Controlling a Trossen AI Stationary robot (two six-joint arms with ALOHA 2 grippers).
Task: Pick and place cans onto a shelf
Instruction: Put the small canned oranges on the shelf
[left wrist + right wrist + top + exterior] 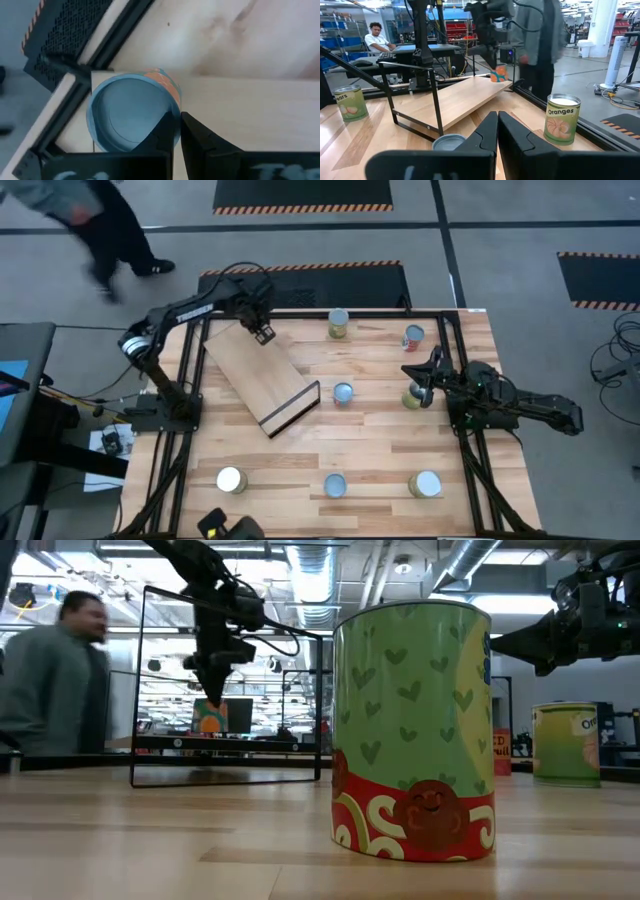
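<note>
left end effector (pixel 263 333) sits over the far corner of the shelf (pixel 250 370), its fingers (pixel 167 131) pinched together at the rim of an orange-labelled can (pixel 131 112) that stands on the shelf's far end. the fingers look closed beside the can's top rather than around it; whether they grip the rim, cannot tell. right end effector (pixel 417 373) hangs closed and empty on the side of the bench (pixel 370 450) away from the shelf, just by a can (pixel 412 397) there.

other cans stand loose on the bench: one (pixel 343 392) just beside the shelf's black-framed end, two beyond it toward the far edge, three along the near edge.

step in hand, as i judge it: setting the can down on the shelf. do it well by lifting straight up off the rim, no sideways drag, since the can sits close to the board's corner; a nudge could tip it off.
</note>
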